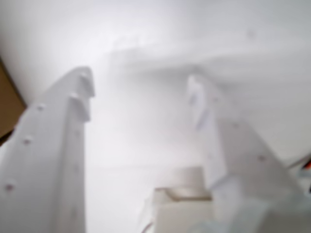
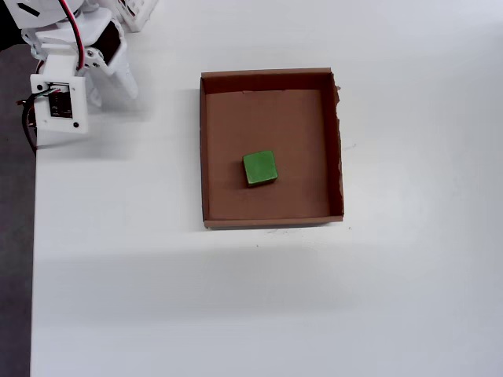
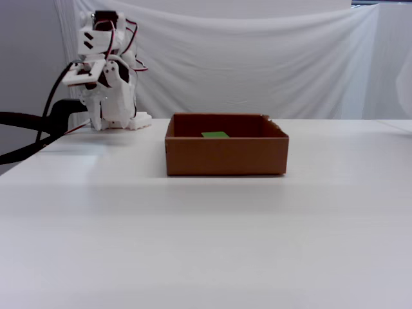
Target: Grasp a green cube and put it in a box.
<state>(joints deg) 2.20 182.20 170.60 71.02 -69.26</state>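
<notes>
— Where is your claw, and how do its fingers stand?

— My claw (image 1: 141, 97) fills the wrist view, blurred and washed out; the two white fingers (image 1: 73, 116) stand apart with bare white bench between them, and nothing is held. In the overhead view the claw (image 2: 118, 82) sits folded at the upper left corner, pointing down at the bench (image 2: 236, 298).

— And the green cube?

— The green cube (image 2: 260, 168) lies flat on the floor of the box (image 2: 271, 78), a little toward the lower edge from the middle. From my claw, in the overhead view, it is at about four o'clock, well apart, with the box's left wall between us. In the wrist view only a brown sliver of the box (image 1: 8, 102) shows at nine o'clock.

— What of the surface and the room?

— The bench is plain white. In the fixed view the box (image 3: 225, 154) stands mid-bench with the top of the cube (image 3: 215, 134) just showing over its wall, my arm (image 3: 106, 77) is at ten o'clock from it, and behind hangs a white cloth backdrop (image 3: 257, 58).
</notes>
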